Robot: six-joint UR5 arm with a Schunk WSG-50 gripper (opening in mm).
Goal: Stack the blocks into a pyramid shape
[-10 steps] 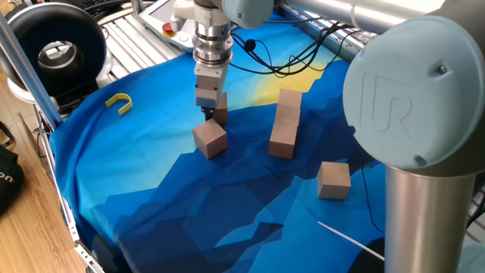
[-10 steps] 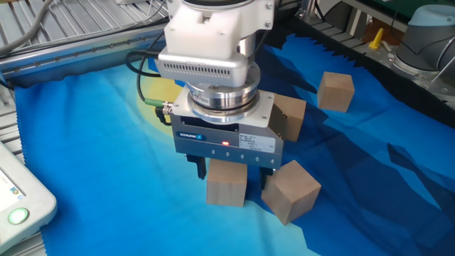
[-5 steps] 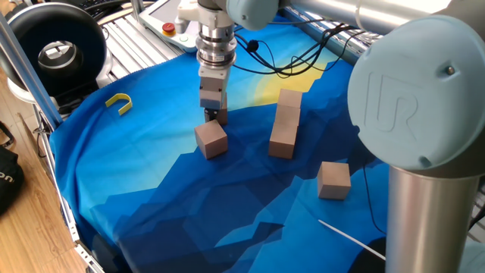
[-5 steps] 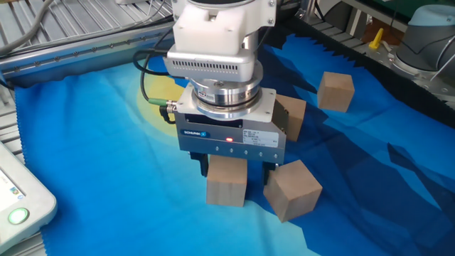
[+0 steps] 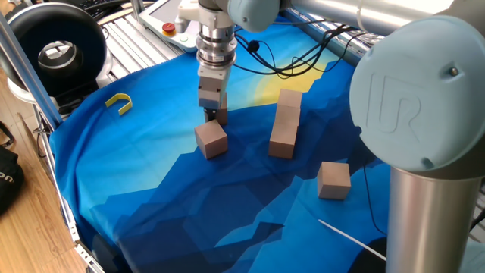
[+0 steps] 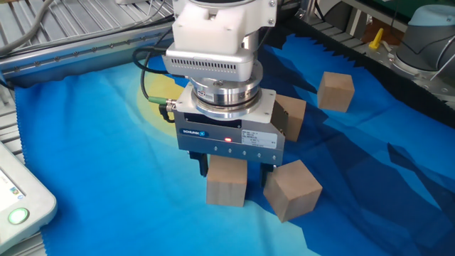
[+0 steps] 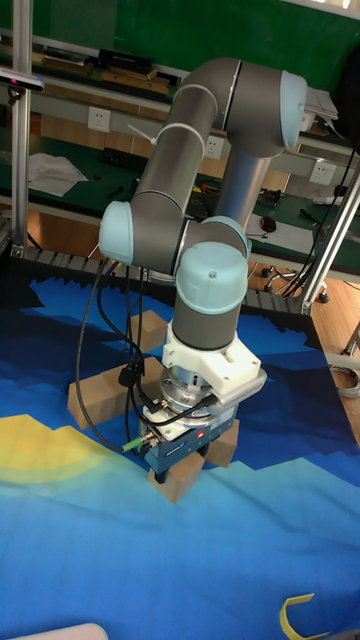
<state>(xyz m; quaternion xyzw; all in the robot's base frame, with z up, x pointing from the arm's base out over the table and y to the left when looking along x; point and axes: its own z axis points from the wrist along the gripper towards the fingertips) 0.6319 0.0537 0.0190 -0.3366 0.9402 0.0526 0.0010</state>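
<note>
My gripper (image 6: 234, 174) points straight down, with its fingers on either side of one wooden block (image 6: 227, 186) that rests on the blue cloth. The jaws look open, with a small gap on one side. This same gripper (image 5: 215, 115) and block (image 5: 220, 117) show in one fixed view, and again as gripper (image 7: 180, 470) and block (image 7: 181, 485) in the tall view. A second block (image 6: 291, 190) lies just beside it, tilted. A short row of blocks (image 5: 286, 121) lies further off. A lone block (image 5: 333, 180) sits apart.
A small yellow U-shaped piece (image 5: 119, 102) lies on the cloth near its left edge. A teach pendant (image 5: 168, 19) and a black round device (image 5: 57, 49) stand beyond the cloth. Cables (image 5: 295, 57) trail across the yellow patch. The arm's grey base (image 5: 424, 152) fills the right side.
The gripper has shifted a little sideways over the past second. The tilted block has moved slightly, but nothing has changed in the last half second.
</note>
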